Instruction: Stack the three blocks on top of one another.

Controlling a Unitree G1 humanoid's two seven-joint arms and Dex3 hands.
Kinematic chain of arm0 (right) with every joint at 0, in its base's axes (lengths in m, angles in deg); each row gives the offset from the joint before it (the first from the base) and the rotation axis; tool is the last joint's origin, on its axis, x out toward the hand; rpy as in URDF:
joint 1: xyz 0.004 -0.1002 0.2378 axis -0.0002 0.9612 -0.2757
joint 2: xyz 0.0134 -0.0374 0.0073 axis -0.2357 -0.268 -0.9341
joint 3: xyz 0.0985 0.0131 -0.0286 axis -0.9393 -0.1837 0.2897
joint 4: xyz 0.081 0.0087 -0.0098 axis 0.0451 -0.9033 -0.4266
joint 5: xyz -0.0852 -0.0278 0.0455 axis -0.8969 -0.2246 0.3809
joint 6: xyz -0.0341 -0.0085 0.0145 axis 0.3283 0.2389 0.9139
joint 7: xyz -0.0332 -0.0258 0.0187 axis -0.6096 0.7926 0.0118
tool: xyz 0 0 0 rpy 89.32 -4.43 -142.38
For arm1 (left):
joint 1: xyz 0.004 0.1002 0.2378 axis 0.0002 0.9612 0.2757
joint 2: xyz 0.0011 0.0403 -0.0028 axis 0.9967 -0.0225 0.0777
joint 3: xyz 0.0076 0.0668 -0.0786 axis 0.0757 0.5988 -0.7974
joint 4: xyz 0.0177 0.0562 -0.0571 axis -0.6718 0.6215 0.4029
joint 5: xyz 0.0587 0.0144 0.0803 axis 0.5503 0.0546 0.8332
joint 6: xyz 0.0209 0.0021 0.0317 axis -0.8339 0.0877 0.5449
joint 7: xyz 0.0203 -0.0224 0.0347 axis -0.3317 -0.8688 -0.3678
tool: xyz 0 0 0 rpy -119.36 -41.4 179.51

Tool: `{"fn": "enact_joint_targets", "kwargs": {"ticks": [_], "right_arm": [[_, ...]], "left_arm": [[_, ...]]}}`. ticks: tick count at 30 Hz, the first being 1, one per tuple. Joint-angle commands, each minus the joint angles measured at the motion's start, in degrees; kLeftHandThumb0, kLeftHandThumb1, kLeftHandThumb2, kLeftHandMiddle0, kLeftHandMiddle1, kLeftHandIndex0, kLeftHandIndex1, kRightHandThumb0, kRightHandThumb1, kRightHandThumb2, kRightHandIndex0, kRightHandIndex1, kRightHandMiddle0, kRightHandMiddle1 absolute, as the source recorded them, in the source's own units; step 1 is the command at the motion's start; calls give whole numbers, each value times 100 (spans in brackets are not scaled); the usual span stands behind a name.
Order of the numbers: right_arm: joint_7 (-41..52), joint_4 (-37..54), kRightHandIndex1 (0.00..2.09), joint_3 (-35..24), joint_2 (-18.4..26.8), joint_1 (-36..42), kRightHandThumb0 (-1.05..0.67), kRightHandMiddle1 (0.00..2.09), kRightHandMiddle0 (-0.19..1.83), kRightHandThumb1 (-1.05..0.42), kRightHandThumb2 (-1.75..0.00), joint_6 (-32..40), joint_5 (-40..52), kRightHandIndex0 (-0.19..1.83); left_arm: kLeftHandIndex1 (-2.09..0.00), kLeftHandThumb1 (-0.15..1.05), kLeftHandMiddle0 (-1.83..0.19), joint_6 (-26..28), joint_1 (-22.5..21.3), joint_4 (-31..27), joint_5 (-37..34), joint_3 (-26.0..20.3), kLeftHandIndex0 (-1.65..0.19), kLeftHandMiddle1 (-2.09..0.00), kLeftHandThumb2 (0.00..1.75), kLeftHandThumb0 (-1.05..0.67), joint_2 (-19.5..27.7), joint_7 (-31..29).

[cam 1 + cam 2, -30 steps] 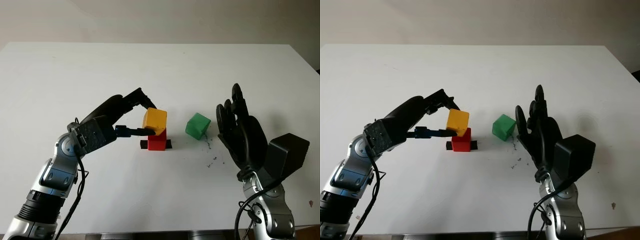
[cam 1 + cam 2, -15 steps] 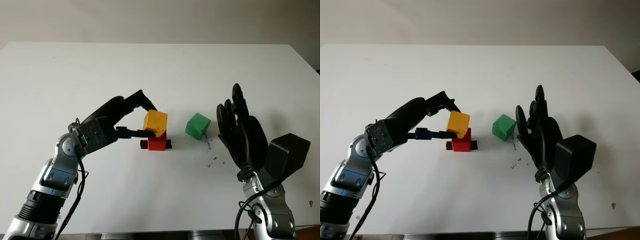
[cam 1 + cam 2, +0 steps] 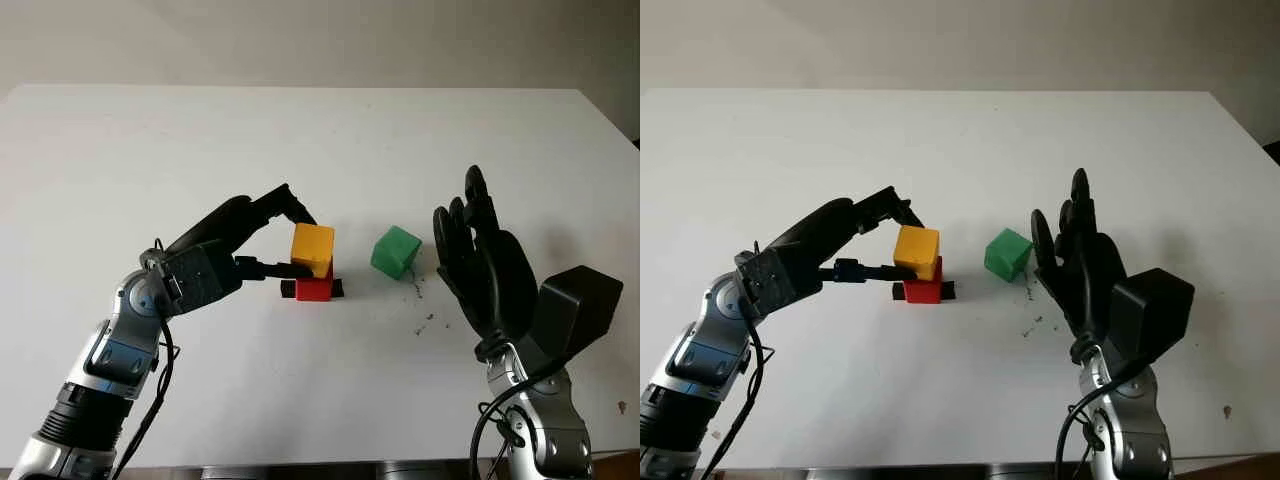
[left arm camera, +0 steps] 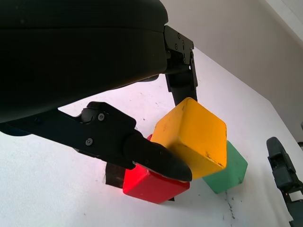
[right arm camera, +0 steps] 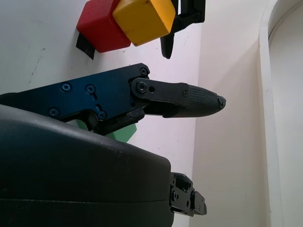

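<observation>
Your left hand (image 3: 285, 235) grips the yellow block (image 3: 312, 249) on top of the red block (image 3: 314, 287).

Your left hand reaches in from the left of the white worktop (image 3: 300, 140) and pinches the yellow block: one finger (image 4: 182, 78) presses its far side and another (image 4: 151, 158) its near side. The yellow block sits on the red block, turned slightly out of line with it and overhanging one edge. The red block stands on a small black marker (image 3: 950, 290) near the worktop centre. The green block (image 3: 395, 251) lies on the worktop just to the right of the stack, apart from it. Your right hand (image 3: 480, 262) is open, raised with its palm toward the blocks, to the right of the green block and clear of it.
</observation>
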Motion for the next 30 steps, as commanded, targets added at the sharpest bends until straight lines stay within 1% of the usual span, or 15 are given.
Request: {"fn": "enact_joint_targets", "kwargs": {"ticks": [1, 3, 5, 15, 20, 22, 23, 24, 25, 26, 28, 30], "right_arm": [[-24, 148, 0, -7, 4, 31, -60, 0, -19, -105, -48, 25, -7, -19], [-45, 160, 0, -17, -14, 33, -59, 0, -19, -105, -48, 42, 11, -19], [-49, 150, 0, -17, -3, 36, -60, 0, -19, -105, -48, 38, 4, -19], [-24, 135, 0, -13, 21, 19, -61, 0, -19, -105, -48, 20, 14, -19], [-23, 127, 0, -9, 19, 27, -61, 0, -19, -105, -48, -5, -8, -19], [-17, 117, 0, -15, 12, 23, -60, 0, -19, -105, -48, -18, 6, -19], [-21, 122, 0, -12, 16, 20, -61, 0, -19, -105, -48, -2, -3, -19], [-12, 120, 0, -7, 25, 23, -61, 0, -19, -105, -48, -12, -9, -19], [-1, 122, 0, -3, 36, 27, -61, 0, -19, -105, -48, -13, -16, -19], [8, 128, 0, 0, 42, 33, -61, 0, -19, -105, -48, -13, -19, -19], [30, 116, 0, -1, 51, 35, -61, 0, -19, -105, -48, -24, -24, -19], [38, 102, 0, -1, 53, 33, -61, 0, -19, -105, -48, -38, -38, -19]], "left_arm": [[-119, 105, -11, -87, 34, -67, 28, 26, -13, -3, 8, -48, -23, 56], [-107, 105, -7, -139, 40, -48, 30, 24, -9, -4, 9, -50, -31, 77], [-102, 105, -6, -197, 37, -15, 32, 26, -8, -4, 10, -50, -31, 96], [-90, 105, -4, -204, 49, -57, 47, 22, -10, -5, 12, -52, 2, 53], [-81, 105, -5, -207, 78, -105, 47, 3, -11, -6, 13, -52, 28, 43], [-74, 105, -4, -160, 97, -150, 44, -7, -12, -5, 13, -53, 49, 14], [-66, 105, -4, -118, 112, -184, 49, -12, -14, -5, 13, -54, 63, -4], [-54, 105, -3, -92, 127, -217, 46, -19, -16, -5, 13, -56, 82, -31], [-37, 105, -1, -63, 147, -258, 24, -34, -15, -5, 12, -58, 99, -67], [-27, 105, 0, -51, 168, -293, -30, -56, -15, -5, 12, -60, 110, -115], [-13, 105, 5, -61, 216, -363, -130, -95, -8, -4, 11, -65, 154, -201], [-6, 105, 9, -76, 272, -454, -194, -130, 0, -3, 13, -71, 229, -289]]}}
